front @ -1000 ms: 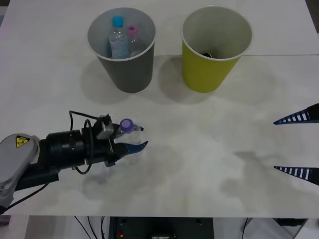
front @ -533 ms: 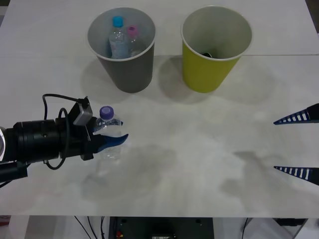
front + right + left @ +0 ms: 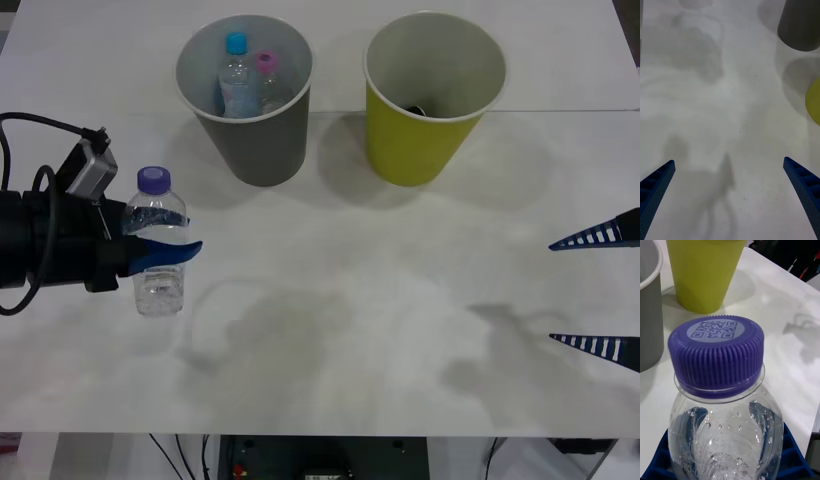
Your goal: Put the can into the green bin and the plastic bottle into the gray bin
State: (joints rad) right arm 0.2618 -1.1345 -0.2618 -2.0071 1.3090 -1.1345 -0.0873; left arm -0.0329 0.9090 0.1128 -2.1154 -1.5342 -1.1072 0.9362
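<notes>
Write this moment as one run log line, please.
left gripper: shut on clear purple-capped plastic bottle, upright, lifted | right gripper: open, idle | dark gray bin: holds two bottles

The dark object (image 3: 416, 108) lying deep in the green bin (image 3: 425, 140) is staying too small and shadowed to identify.

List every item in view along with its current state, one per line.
plastic bottle: upright, purple cap on, held by the left end effector.
gray bin: upright, holding a blue-capped bottle and a pink-capped bottle.
green bin: upright, something dark at its bottom.
right end effector: open, empty, at the table's right edge.
</notes>
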